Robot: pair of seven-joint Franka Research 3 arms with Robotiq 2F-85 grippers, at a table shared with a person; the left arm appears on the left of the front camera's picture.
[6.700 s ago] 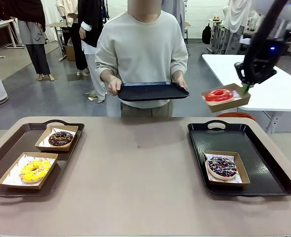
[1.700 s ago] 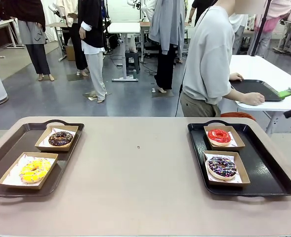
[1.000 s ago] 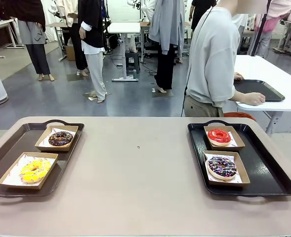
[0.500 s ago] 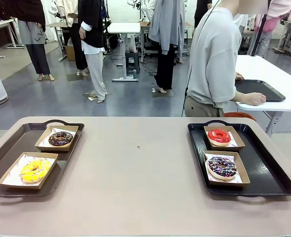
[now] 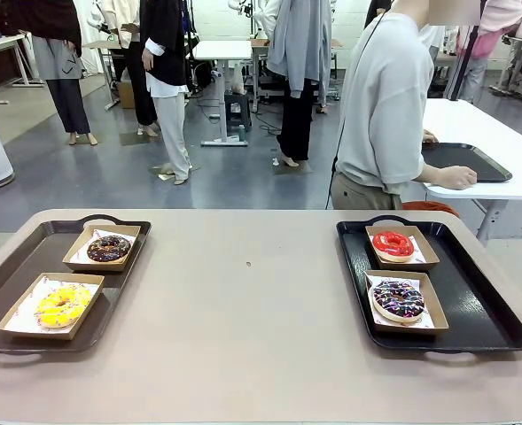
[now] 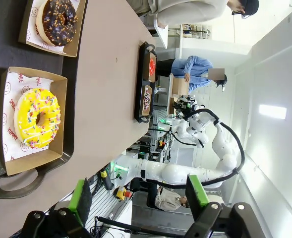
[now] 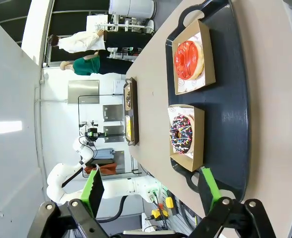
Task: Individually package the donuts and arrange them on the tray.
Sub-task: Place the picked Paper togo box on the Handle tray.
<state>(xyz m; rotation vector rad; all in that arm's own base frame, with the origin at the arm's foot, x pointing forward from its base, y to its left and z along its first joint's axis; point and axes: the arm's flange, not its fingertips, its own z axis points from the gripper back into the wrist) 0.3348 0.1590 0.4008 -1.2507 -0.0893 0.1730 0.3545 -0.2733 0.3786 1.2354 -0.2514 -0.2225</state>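
Four donuts sit in open cardboard boxes on two black trays. On the left tray (image 5: pixel 12 266) lie the chocolate donut (image 5: pixel 109 249) and the yellow donut (image 5: pixel 62 305). The right tray (image 5: pixel 473 292) carries the red donut (image 5: pixel 393 244) and the purple sprinkled donut (image 5: pixel 399 299). My left gripper (image 6: pixel 138 193) hangs open off the table's side, near the yellow donut (image 6: pixel 37 118) and chocolate donut (image 6: pixel 59 21). My right gripper (image 7: pixel 150 191) hangs open beside the right tray (image 7: pixel 230 99), with the red donut (image 7: pixel 188 59) and purple donut (image 7: pixel 181 134) ahead of it.
A person (image 5: pixel 385 106) stands at the far right, turned toward a white side table (image 5: pixel 486 164), hands on a third black tray (image 5: pixel 464 159). The tan table (image 5: pixel 243 328) is bare between the two trays. Other people stand farther back.
The person has shifted slightly at the side table. The donuts and trays have not moved.
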